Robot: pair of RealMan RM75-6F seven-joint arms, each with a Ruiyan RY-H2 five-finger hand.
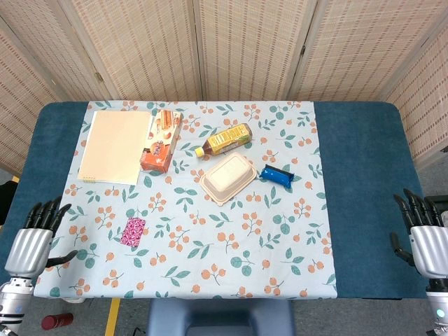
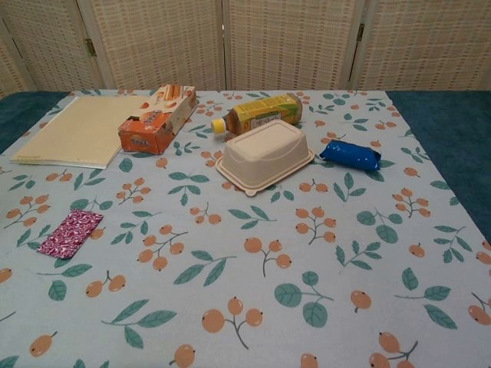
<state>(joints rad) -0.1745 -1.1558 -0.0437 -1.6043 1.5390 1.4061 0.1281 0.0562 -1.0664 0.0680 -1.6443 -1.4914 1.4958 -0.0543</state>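
Left hand: my left hand [image 1: 29, 245] hovers at the near left corner of the counter [image 1: 360, 196], fingers spread, holding nothing.
Right hand: my right hand [image 1: 422, 238] sits off the near right edge, fingers apart and level, also bare.
Nearest thing: the small magenta patterned foil sachet [image 1: 133, 231] lies flat on the floral cloth [image 1: 231, 245], near my left hand but not touching it.
Middle cluster: the beige moulded-fibre lidded clamshell box [image 1: 228, 178] lies just beside the yellow-labelled tea bottle on its side [image 1: 224, 140]; the blue foil snack packet [image 1: 276, 175] is just to its right.
Far left: the orange cardboard biscuit carton [image 1: 162, 141] rests against the cream paper notepad [image 1: 114, 145].
Risk, sachet: I judge it thin and flat, so fingertips may skid and bunch the cloth instead of lifting it.
Risk, bottle: lying down, it could roll if the box gets nudged.
Risk, view: the chest view shows neither hand, so I have only one angle for depth.
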